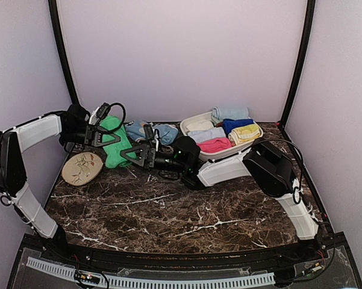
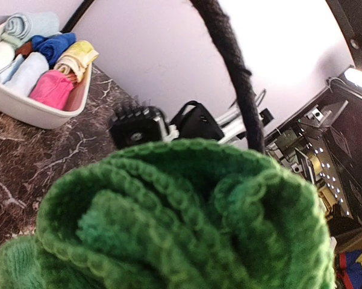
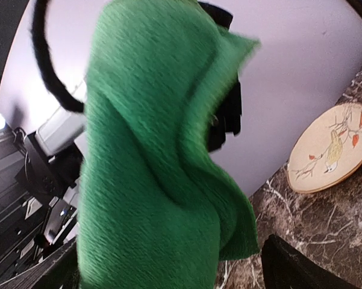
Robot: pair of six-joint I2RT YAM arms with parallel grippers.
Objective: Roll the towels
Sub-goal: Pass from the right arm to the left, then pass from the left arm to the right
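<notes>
Near the back left corner of the worktop, the left tool pinches the upper end of the green towel, seemingly to keep it gathered and lifted. The right tool stands spread just beside the towel's lower end, gripping nothing, probably free to take a fresh hold for rolling.

Pale lilac walls filling the upper frame, black corner posts left and right, dark brown white-veined marble tabletop below
</notes>
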